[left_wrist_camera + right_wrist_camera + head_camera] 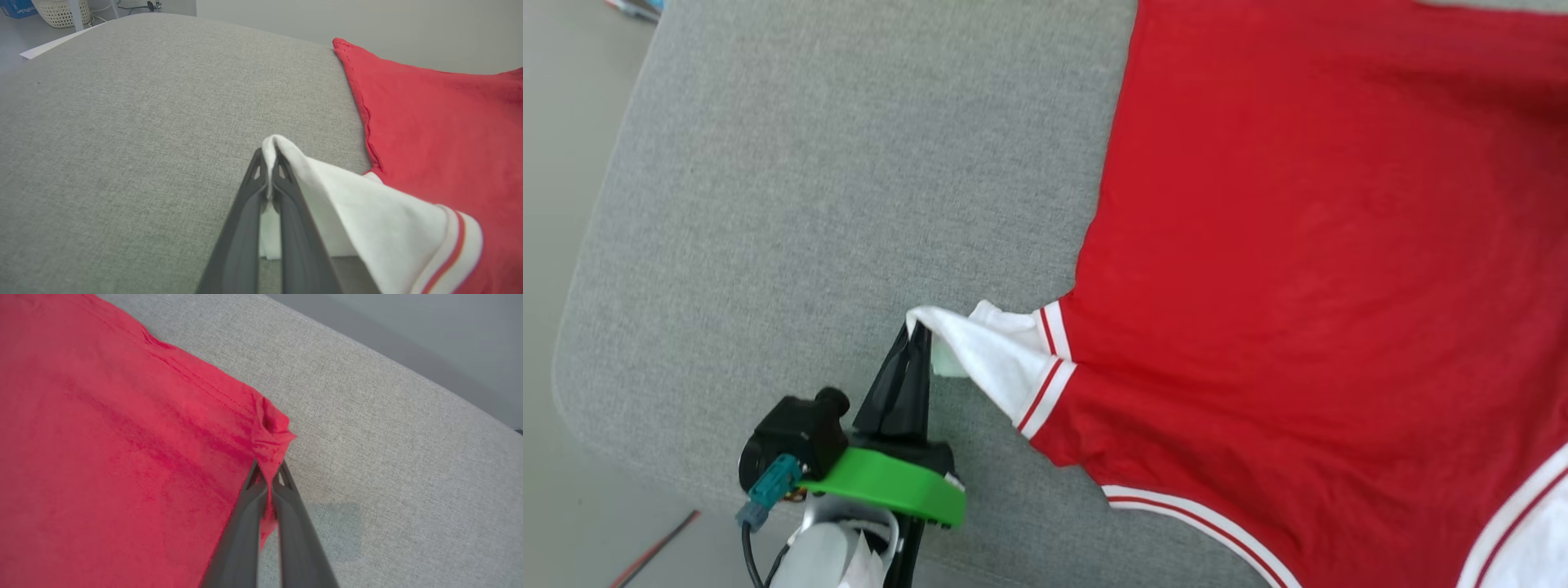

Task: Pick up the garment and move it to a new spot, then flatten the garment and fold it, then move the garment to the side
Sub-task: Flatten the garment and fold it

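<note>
The garment (1298, 269) is a red jersey with white, red-striped sleeves, spread plain side up over the right part of a grey cushion (809, 204). My left gripper (917, 328) is shut on the tip of its white sleeve (988, 355) and pulls it out leftward; in the left wrist view the white cloth (367, 220) drapes over my pinched left gripper (269, 157). In the right wrist view my right gripper (267, 467) is shut on a bunched red corner (271, 430) of the garment at its hem edge.
The grey cushion's rounded left edge (572, 327) drops to a pale floor. A wicker basket (61, 12) and a blue box (16, 7) stand on the floor beyond the cushion. Bare cushion (388, 437) lies to the right of the red corner.
</note>
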Robot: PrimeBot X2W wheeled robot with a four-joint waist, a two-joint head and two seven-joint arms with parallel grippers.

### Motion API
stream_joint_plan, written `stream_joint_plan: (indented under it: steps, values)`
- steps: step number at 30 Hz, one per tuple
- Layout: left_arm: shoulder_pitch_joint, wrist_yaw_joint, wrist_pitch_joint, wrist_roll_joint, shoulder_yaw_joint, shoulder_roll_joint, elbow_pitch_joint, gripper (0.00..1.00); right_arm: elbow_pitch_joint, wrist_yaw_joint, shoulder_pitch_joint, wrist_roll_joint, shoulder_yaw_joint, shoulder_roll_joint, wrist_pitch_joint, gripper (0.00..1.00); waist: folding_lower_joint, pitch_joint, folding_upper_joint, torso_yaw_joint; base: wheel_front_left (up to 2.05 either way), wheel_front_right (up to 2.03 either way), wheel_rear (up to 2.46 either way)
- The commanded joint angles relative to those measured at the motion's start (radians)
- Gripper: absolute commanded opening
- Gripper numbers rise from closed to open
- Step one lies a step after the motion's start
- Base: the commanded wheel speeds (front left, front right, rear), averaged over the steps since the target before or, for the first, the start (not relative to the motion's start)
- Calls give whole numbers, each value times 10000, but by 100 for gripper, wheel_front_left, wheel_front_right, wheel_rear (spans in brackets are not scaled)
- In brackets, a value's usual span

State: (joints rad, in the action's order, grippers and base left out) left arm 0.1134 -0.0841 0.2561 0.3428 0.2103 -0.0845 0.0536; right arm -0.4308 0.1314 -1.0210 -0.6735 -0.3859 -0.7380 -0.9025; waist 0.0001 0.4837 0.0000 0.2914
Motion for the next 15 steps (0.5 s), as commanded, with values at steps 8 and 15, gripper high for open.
stream_joint_plan:
  steps: [8, 15]
  values:
    - [-693, 190, 40, -102, -318, -458, 371, 0, 1980, -7, 2161, -1490, -463, -1446, 1071, 0, -1, -1839, 0, -1273, 0, 0, 0]
    - [-1272, 423, -15, -52, -548, -713, 418, 0, 2936, -7, 4941, -2153, 240, -2154, 2109, 0, -1, -2686, 0, -2015, 0, 0, 0]
